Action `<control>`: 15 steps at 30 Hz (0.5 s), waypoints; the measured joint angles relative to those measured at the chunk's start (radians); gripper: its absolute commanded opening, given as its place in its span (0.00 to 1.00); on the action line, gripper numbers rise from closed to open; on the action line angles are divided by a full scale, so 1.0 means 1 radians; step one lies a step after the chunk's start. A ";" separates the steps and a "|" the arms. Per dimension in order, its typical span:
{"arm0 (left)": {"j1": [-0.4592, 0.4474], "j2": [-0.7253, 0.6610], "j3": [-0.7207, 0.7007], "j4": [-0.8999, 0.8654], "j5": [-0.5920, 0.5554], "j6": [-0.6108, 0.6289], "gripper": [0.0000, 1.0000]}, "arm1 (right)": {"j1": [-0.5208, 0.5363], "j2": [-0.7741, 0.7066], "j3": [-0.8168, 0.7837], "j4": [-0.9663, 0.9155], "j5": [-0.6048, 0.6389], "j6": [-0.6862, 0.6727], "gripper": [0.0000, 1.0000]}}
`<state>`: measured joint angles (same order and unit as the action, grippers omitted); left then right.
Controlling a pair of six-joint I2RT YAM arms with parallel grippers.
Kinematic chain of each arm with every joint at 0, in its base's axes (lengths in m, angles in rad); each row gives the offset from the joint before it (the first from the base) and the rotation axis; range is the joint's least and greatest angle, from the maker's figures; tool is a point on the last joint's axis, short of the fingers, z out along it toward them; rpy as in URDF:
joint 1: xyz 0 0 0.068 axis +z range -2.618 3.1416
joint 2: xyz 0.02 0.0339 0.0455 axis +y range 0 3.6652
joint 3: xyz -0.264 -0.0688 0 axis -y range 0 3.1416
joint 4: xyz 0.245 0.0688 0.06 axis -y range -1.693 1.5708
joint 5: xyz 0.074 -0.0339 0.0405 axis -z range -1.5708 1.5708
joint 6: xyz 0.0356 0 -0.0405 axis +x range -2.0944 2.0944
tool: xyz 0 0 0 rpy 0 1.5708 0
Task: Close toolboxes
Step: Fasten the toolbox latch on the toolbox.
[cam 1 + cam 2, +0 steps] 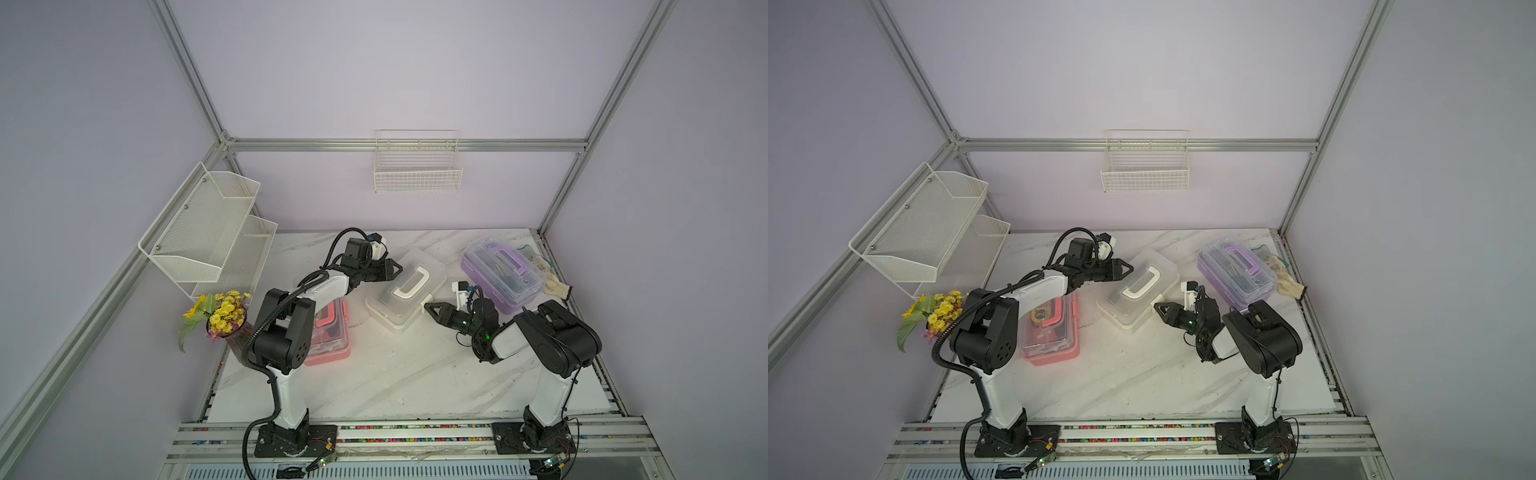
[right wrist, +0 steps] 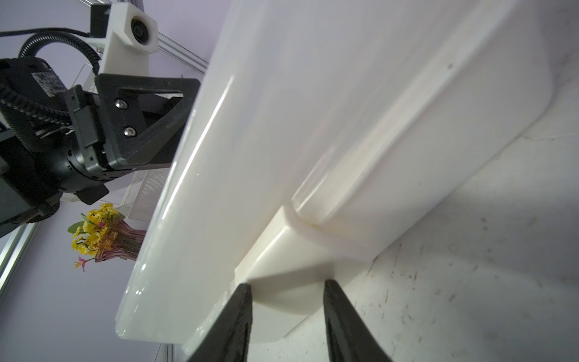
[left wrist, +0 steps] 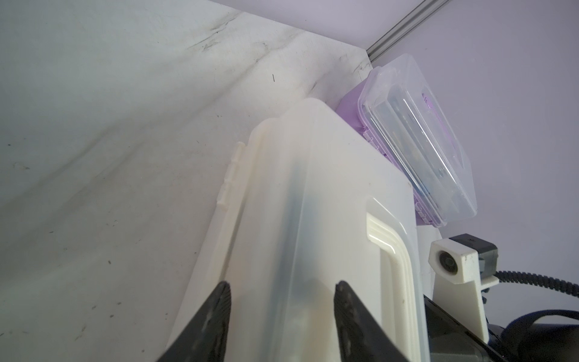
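Now right hand (image 1: 426, 308) clasps white toolbox (image 1: 390, 300) latch (image 2: 282, 250); left hand (image 1: 399, 268) straddles edge (image 3: 282, 269), grip unclear.

I get soft, even light from above; shadows on the table (image 1: 386, 374) are faint. Both top views look slightly soft. Up close in the right wrist view, the white toolbox (image 2: 282, 125) blurs, with glare streaks.

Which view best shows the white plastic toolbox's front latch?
Right wrist view: the white latch tab fills the foreground between the right hand's fingers. Both top views show only a small tab. The left wrist view shows the white plastic toolbox's hinge side instead.
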<state>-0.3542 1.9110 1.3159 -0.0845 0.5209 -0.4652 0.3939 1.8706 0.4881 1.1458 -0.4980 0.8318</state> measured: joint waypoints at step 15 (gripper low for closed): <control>0.000 -0.005 -0.034 0.079 -0.027 -0.018 0.48 | -0.004 0.076 0.045 0.082 -0.037 0.002 0.43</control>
<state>-0.3538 1.9064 1.2819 -0.0051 0.4934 -0.4831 0.3897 1.9461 0.5335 1.2282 -0.5346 0.8337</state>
